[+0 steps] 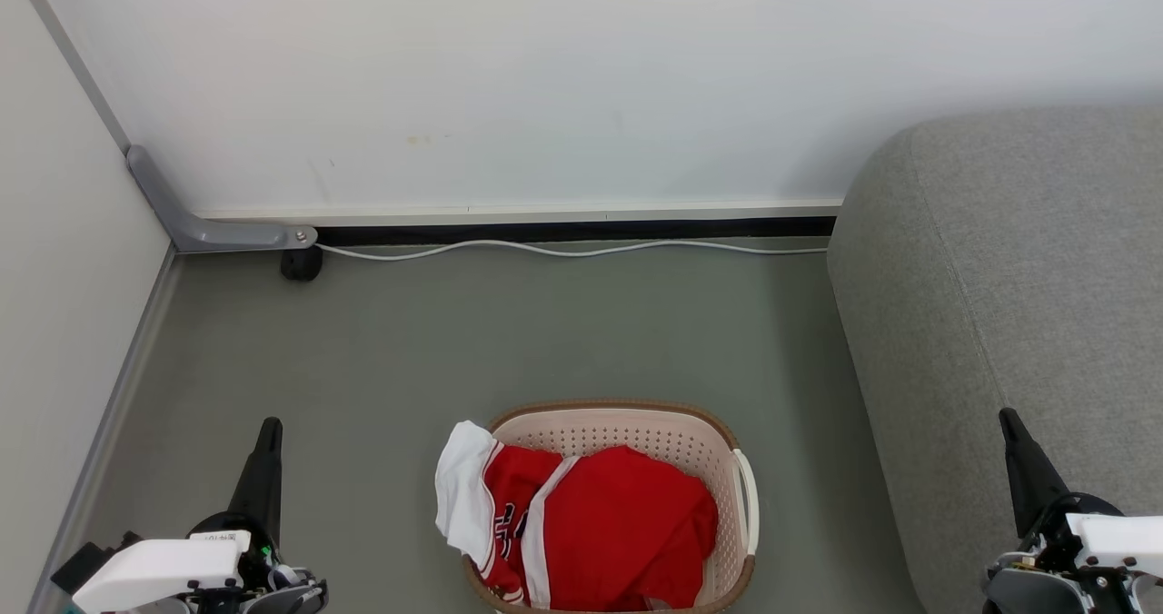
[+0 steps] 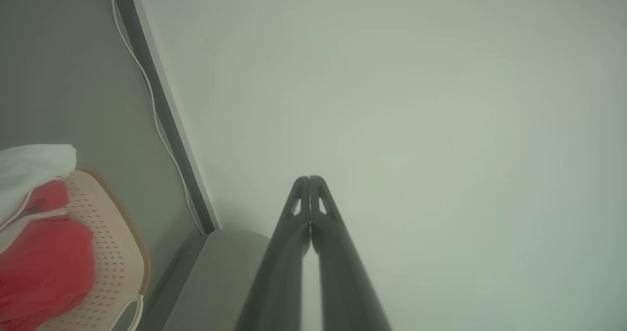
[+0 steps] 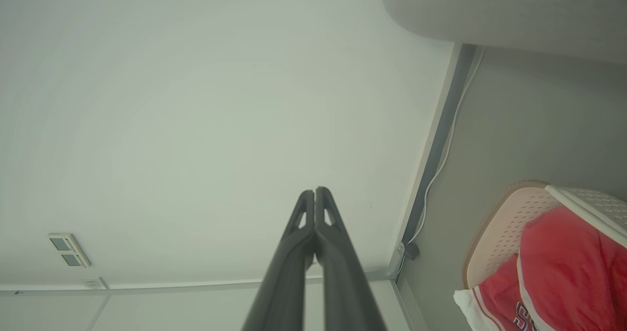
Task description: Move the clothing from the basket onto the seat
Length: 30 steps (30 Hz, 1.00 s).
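Clothing (image 1: pixel 618 528) lies heaped in the basket (image 1: pixel 636 432), a white part hanging over its rim. A pinch on the top layer alone may leave one garment behind, and the hanging part may snag the rim and tip the basket. The left tool (image 1: pixel 270 428) and the right tool (image 1: pixel 1007 417), both closed and empty, flank the basket, well apart from it; the seat (image 1: pixel 1045 278) is at the right.
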Tool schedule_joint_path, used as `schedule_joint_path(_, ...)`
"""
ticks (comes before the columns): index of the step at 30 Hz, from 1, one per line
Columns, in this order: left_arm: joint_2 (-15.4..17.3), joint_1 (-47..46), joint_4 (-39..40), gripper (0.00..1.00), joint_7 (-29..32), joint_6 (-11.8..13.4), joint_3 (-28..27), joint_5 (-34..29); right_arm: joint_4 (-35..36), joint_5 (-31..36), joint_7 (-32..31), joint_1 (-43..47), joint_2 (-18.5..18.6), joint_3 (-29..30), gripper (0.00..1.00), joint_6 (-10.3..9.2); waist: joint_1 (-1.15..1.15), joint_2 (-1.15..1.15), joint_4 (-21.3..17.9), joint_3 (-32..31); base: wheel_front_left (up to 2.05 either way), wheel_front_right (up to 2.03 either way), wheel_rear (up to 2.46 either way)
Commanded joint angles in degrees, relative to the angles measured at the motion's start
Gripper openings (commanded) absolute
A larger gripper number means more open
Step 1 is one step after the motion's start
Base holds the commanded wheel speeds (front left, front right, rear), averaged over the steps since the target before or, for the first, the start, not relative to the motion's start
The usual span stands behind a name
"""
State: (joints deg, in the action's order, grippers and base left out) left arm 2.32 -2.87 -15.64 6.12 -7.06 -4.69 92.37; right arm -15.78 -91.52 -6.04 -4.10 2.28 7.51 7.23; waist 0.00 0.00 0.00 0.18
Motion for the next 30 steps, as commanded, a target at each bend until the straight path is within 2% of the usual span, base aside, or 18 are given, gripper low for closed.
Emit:
schedule_joint_path(1, 0.6, -3.3, 1.6, 0.0, 0.3, -0.4, -1.8, -0.2, 1.8, -0.7, -0.4, -2.1, 0.6, -1.0, 0.0, 0.25, 0.0, 0.0, 0.0, 0.0, 0.0, 0.0, 0.0)
schedule_joint_path(30, 0.6, -3.3, 1.6, 0.0, 0.3, -0.4, -1.8, -0.2, 1.8, -0.7, -0.4, -2.1, 0.6, -1.0, 0.0, 0.25, 0.0, 0.0, 0.0, 0.0, 0.0, 0.0, 0.0)
